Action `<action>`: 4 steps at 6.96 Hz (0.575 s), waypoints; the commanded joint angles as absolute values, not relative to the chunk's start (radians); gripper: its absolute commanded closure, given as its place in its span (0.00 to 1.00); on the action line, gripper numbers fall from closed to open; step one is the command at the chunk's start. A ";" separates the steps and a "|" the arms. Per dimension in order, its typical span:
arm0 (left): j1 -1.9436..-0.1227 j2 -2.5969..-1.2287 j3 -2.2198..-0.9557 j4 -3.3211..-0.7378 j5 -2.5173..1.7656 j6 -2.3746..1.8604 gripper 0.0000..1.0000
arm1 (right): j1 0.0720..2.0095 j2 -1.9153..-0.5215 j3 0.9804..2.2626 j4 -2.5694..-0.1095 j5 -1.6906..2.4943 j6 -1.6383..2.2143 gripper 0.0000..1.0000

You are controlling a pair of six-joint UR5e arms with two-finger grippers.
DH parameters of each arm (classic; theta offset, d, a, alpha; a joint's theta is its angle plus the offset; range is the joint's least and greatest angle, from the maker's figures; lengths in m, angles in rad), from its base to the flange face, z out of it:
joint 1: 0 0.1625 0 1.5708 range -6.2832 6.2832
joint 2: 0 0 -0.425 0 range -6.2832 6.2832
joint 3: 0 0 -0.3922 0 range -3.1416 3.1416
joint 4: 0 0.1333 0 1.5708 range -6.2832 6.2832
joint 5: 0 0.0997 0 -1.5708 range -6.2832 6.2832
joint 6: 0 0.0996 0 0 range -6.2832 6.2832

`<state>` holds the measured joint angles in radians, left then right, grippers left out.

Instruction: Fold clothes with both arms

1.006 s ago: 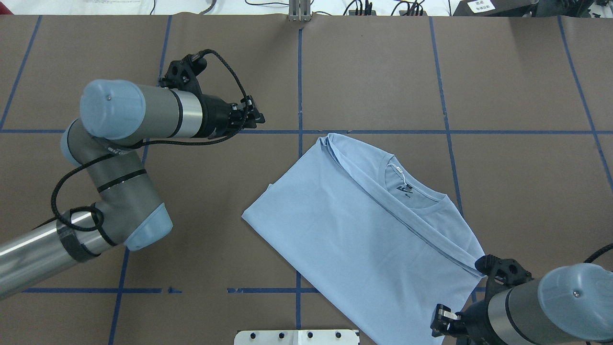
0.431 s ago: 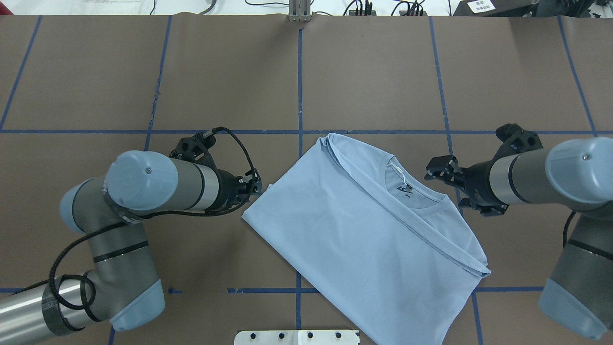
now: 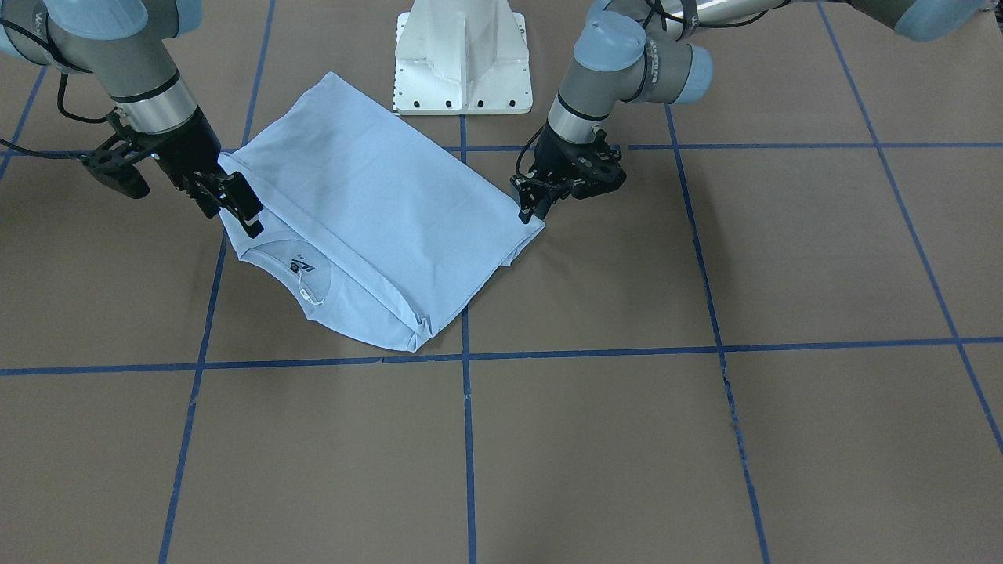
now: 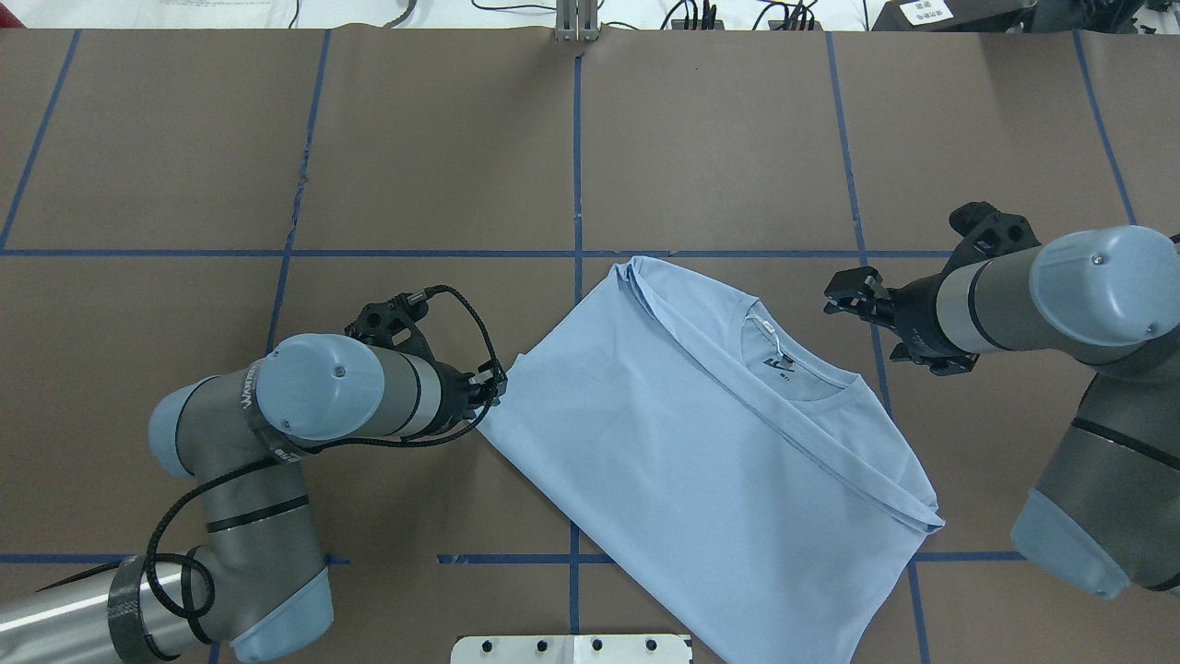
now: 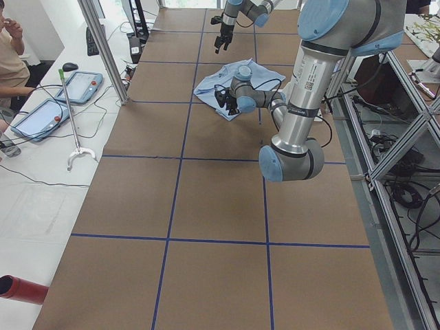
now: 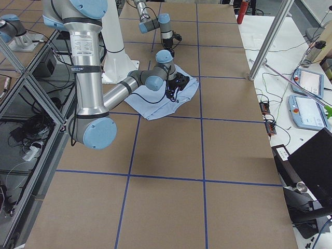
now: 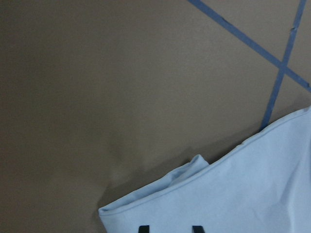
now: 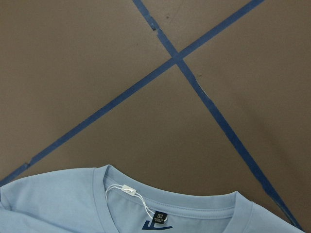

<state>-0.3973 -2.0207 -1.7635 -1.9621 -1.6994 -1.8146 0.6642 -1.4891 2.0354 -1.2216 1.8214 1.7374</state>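
Looks like midway through the folding: approach to the next grasp, with nothing lifted yet. One shirt (image 4: pixel 701 443), flat and askew on the table (image 4: pixel 184 138), just in front of the base (image 3: pixel 462 55). Folded at least once, with a doubled edge running straight across just below the collar (image 4: pixel 797 364) and no sleeve sticking out. One neck tag (image 8: pixel 129 190), showing inside the collar.

Two arms (image 4: pixel 323 406), two grippers. Left gripper (image 4: pixel 490 387): low at the shirt's corner farthest from the collar, fingertips (image 7: pixel 194 228) apart over the cloth edge, gripping nothing. Right gripper (image 4: pixel 846 291): beside the collar, over bare table in the overhead view, jaws parted and empty. Hard to tell from the front view whether touching the shoulder edge or just above it.

Next, probably: closing the left on that corner, deep enough to take every layer, with a small loose flap there to catch as well. Then bringing the right down onto the edge by the collar and pinching without snagging the tag. After that, lifting both together and carrying across in step, to keep the fold square and the layers from sliding.

Elsewhere: blue tape lines (image 4: pixel 577 166) in a grid on the table. On the side bench (image 5: pixel 27 179), two tablets (image 5: pixel 86 82) and one person (image 5: pixel 10 48), seen only in part.
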 commanded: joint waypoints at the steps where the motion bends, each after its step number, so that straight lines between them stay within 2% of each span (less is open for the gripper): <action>1: -0.396 -2.017 -1.755 -1.928 -1.697 -1.813 0.60 | 0.666 -1.483 2.022 -1.221 1.821 1.736 0.00; 4: -0.394 -2.028 -1.732 -1.930 -1.695 -1.813 0.61 | 0.666 -1.483 2.014 -1.221 1.822 1.736 0.00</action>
<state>-0.3948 -2.0249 -1.7407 -1.9298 -1.6953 -1.8132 0.6652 -1.4834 2.0174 -1.2211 1.8222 1.7364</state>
